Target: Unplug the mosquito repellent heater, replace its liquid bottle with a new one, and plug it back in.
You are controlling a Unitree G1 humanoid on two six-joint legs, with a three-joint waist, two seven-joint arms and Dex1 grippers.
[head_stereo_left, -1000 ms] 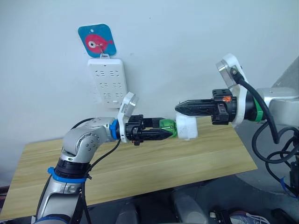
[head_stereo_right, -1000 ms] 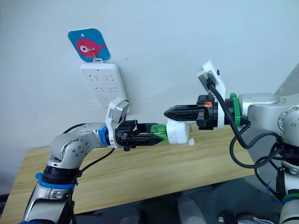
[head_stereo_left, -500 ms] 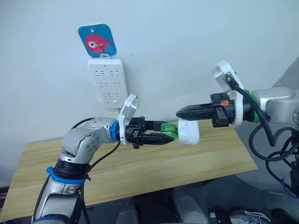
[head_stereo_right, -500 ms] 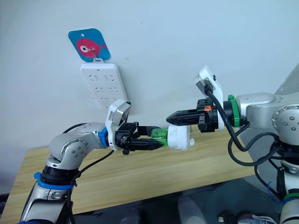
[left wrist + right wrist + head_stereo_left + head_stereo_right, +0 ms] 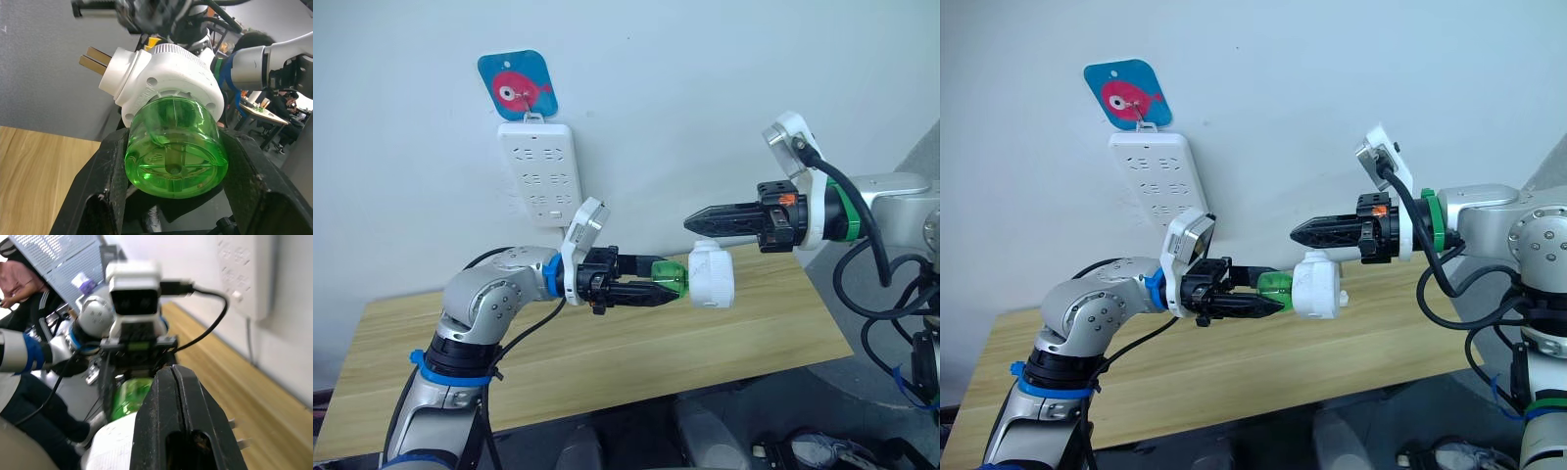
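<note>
My left gripper [image 5: 674, 287] is shut on a green liquid bottle [image 5: 666, 280], held out level above the table. The white mosquito repellent heater [image 5: 713, 276] sits on the far end of that bottle, its two metal prongs [image 5: 95, 58] bare. In the left wrist view the bottle [image 5: 173, 147] is clamped between both black fingers [image 5: 115, 166] with the heater [image 5: 166, 78] behind it. My right gripper [image 5: 693, 221] is shut on nothing. It points left just above the heater with a small gap between them. The right wrist view looks over its closed fingers [image 5: 178, 416] down onto the heater [image 5: 112, 450].
A long white power strip [image 5: 540, 171] hangs on the wall from a blue fish hook [image 5: 517, 86], above and left of the grippers. Below them lies a wooden table [image 5: 607, 343]. A person in a pink top [image 5: 19, 274] sits far off.
My right gripper has barely moved and is still just above the heater. The heater stays on the bottle in my left gripper, a little lower and further right.
</note>
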